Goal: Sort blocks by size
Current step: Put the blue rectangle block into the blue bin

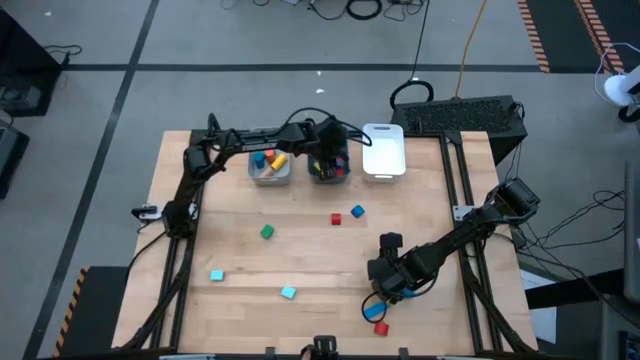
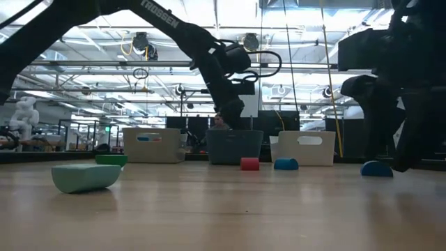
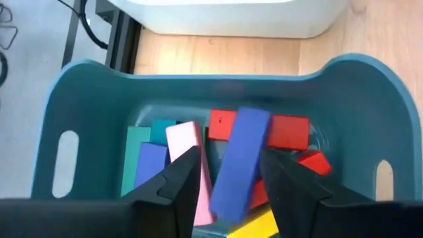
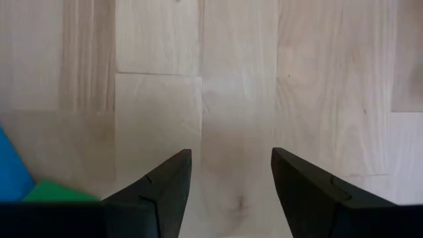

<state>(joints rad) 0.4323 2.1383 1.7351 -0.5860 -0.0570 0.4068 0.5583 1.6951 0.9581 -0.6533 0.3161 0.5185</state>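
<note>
My left gripper (image 3: 230,152) hangs over the teal tray (image 3: 198,69), the middle one of three at the table's far edge (image 1: 330,180). Its fingers stand apart, pointing down into the tray. A long blue bar (image 3: 241,162) lies tilted between them on other blocks: a pink bar (image 3: 188,142), red blocks (image 3: 287,131) and a yellow one (image 3: 254,225). My right gripper (image 4: 231,153) is open over bare wood at the near right (image 1: 385,290). A red block (image 1: 380,328) lies just in front of it. My left gripper comes at the blue bar from above, a finger along each long side (image 3: 225,178). The pink bar shows in a gap beside one finger (image 3: 185,178). The other finger (image 3: 284,182) meets the bar's edge in the picture; whether it touches, I cannot tell. The bar leans on the blocks below.
A grey tray (image 1: 270,181) with several blocks stands left of the teal one, a white tray (image 1: 383,155) right of it. Loose on the table: a red (image 1: 336,218), a blue (image 1: 357,212), a green (image 1: 267,232) and two cyan blocks (image 1: 217,275), (image 1: 288,293).
</note>
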